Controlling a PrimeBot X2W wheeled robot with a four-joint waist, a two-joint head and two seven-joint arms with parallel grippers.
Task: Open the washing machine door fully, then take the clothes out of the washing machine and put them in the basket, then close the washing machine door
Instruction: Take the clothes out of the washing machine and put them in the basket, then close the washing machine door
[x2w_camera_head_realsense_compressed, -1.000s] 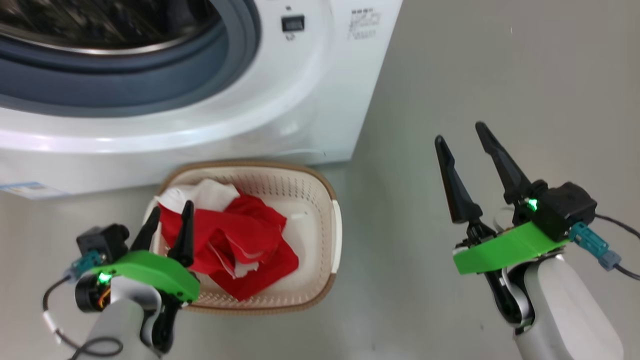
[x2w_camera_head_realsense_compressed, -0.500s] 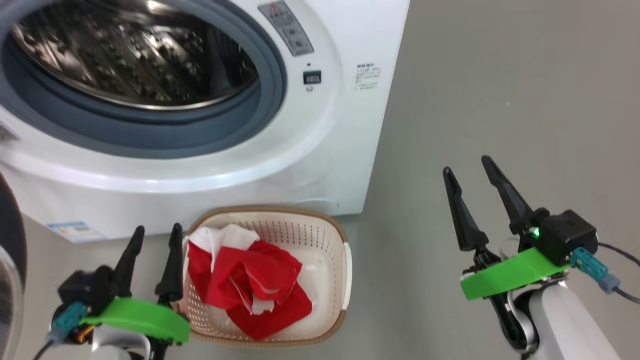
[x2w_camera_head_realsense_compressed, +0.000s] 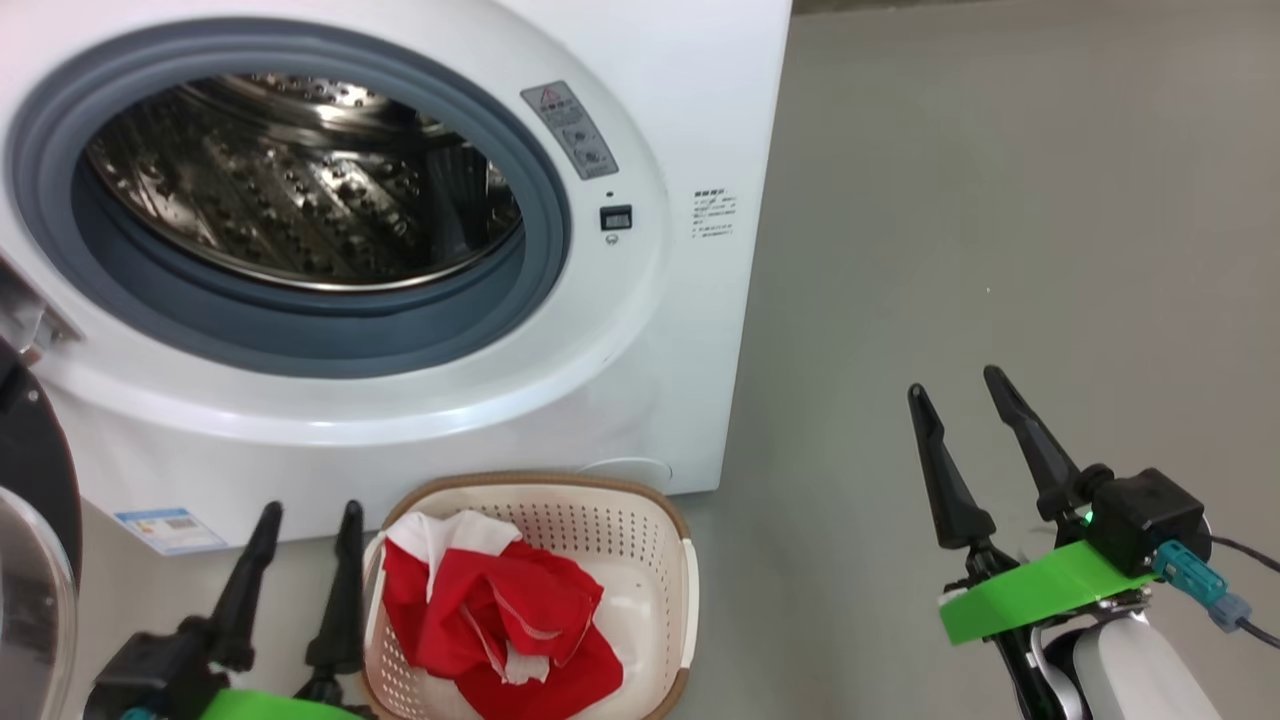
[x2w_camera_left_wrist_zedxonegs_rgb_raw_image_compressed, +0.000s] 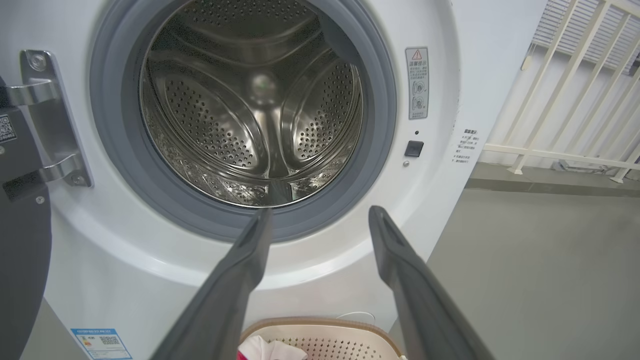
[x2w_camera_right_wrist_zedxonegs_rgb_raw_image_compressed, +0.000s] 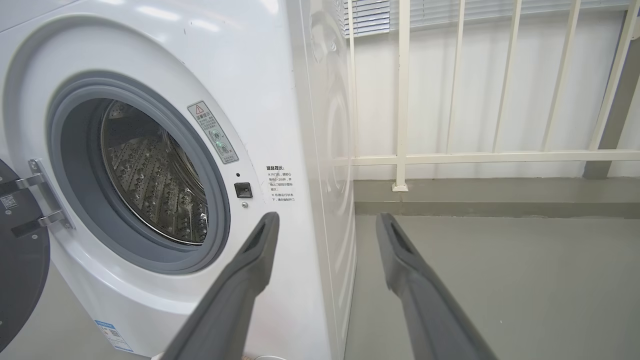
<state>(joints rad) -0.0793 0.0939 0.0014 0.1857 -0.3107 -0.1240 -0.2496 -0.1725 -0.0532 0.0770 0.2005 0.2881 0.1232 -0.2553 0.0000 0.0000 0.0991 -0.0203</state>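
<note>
The white washing machine (x2w_camera_head_realsense_compressed: 690, 90) (x2w_camera_left_wrist_zedxonegs_rgb_raw_image_compressed: 480, 60) (x2w_camera_right_wrist_zedxonegs_rgb_raw_image_compressed: 280, 80) stands open, its steel drum (x2w_camera_head_realsense_compressed: 300, 190) (x2w_camera_left_wrist_zedxonegs_rgb_raw_image_compressed: 250, 110) showing no clothes inside. The washing machine door (x2w_camera_head_realsense_compressed: 30, 560) (x2w_camera_left_wrist_zedxonegs_rgb_raw_image_compressed: 20, 240) (x2w_camera_right_wrist_zedxonegs_rgb_raw_image_compressed: 20, 280) hangs swung out at the left edge. Red and white clothes (x2w_camera_head_realsense_compressed: 500, 625) lie in the cream basket (x2w_camera_head_realsense_compressed: 640, 530) (x2w_camera_left_wrist_zedxonegs_rgb_raw_image_compressed: 325, 330) on the floor before the machine. My left gripper (x2w_camera_head_realsense_compressed: 308, 510) (x2w_camera_left_wrist_zedxonegs_rgb_raw_image_compressed: 317, 215) is open and empty just left of the basket. Out on the right, over the bare floor, my right gripper (x2w_camera_head_realsense_compressed: 955, 382) (x2w_camera_right_wrist_zedxonegs_rgb_raw_image_compressed: 325, 220) is open and empty too.
Grey floor (x2w_camera_head_realsense_compressed: 1000, 200) stretches to the right of the machine. A white railing (x2w_camera_right_wrist_zedxonegs_rgb_raw_image_compressed: 475, 157) (x2w_camera_left_wrist_zedxonegs_rgb_raw_image_compressed: 575, 100) runs along the wall behind it. The door's metal hinge (x2w_camera_left_wrist_zedxonegs_rgb_raw_image_compressed: 50, 120) is on the machine's left front.
The head camera has tilted up, so the drum opening shows more fully and the basket sits lower. The left gripper has drawn back from above the clothes to the basket's left side.
</note>
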